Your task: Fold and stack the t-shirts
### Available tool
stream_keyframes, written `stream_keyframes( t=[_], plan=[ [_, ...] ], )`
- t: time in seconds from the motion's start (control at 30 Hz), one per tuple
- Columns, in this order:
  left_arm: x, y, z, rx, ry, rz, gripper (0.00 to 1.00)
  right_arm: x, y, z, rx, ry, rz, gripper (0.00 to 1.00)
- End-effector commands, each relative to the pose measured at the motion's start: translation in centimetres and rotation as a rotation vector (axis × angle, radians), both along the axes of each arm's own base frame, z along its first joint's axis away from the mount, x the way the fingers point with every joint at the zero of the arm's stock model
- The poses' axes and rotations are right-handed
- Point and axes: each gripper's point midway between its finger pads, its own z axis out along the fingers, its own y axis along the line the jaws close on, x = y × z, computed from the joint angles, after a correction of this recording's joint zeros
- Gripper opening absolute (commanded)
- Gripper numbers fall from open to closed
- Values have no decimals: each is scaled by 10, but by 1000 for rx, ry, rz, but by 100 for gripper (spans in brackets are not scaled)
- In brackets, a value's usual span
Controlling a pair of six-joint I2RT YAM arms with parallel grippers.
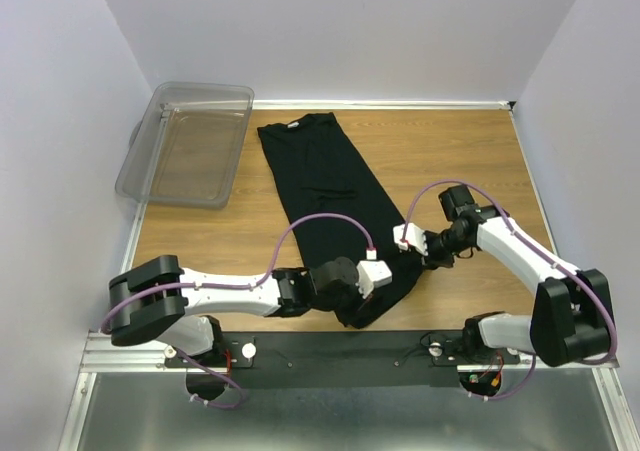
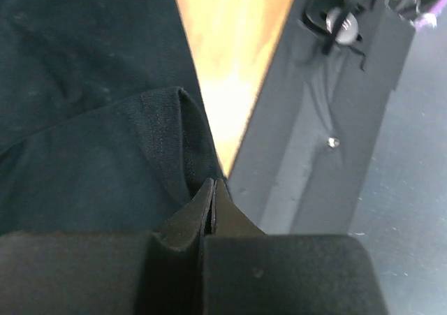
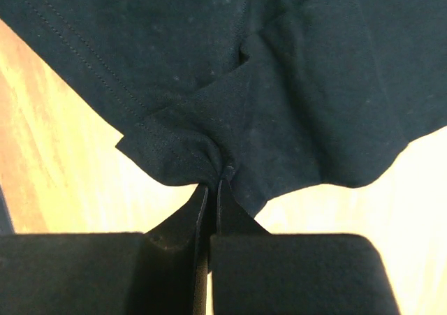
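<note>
One black t-shirt (image 1: 325,186) lies folded into a long strip on the wooden table, running from the back centre to the near edge. My left gripper (image 1: 385,283) is shut on the shirt's near end; in the left wrist view its jaws (image 2: 212,184) pinch a hemmed fold (image 2: 164,130) beside the table's front edge. My right gripper (image 1: 418,256) is shut on the shirt's near right edge; in the right wrist view (image 3: 216,179) the cloth (image 3: 279,84) bunches at the fingertips. A small white tag shows at the shirt's far end.
A clear plastic bin (image 1: 187,141) sits at the back left, overhanging the table's left edge. Bare wood (image 1: 470,151) lies right of the shirt. The black mounting rail (image 1: 340,351) runs along the near edge. White walls close in the sides and back.
</note>
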Motion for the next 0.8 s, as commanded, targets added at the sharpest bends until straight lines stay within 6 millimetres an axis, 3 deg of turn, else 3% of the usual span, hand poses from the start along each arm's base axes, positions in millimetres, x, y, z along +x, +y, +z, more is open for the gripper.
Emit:
stream_keyframes(
  t=[0.0,0.1,0.2,0.23,0.37,0.5,0.6,0.77],
  plan=[
    [-15,-2,-10,80,20,-5,0,-6,-11,-5,-41,-33,6,9],
    [-33,-2,-21,129,39,-45,3,-14,-13,-8,-48,-32,15,11],
    [-41,0,-32,184,37,-44,28,-20,-15,-9,-53,-32,26,25],
    [-43,4,-35,215,28,-39,40,-22,-16,-9,-56,-30,25,41],
    [-30,0,-8,214,-87,69,55,-17,-14,-4,-48,-39,5,53],
    [-28,4,19,192,-180,112,57,-7,-8,9,-14,-63,-10,55],
    [-26,3,23,190,-222,121,59,1,-2,16,19,-61,-25,55],
    [-32,1,-15,305,-220,102,58,17,-13,15,46,-16,-116,55]
  ],
)
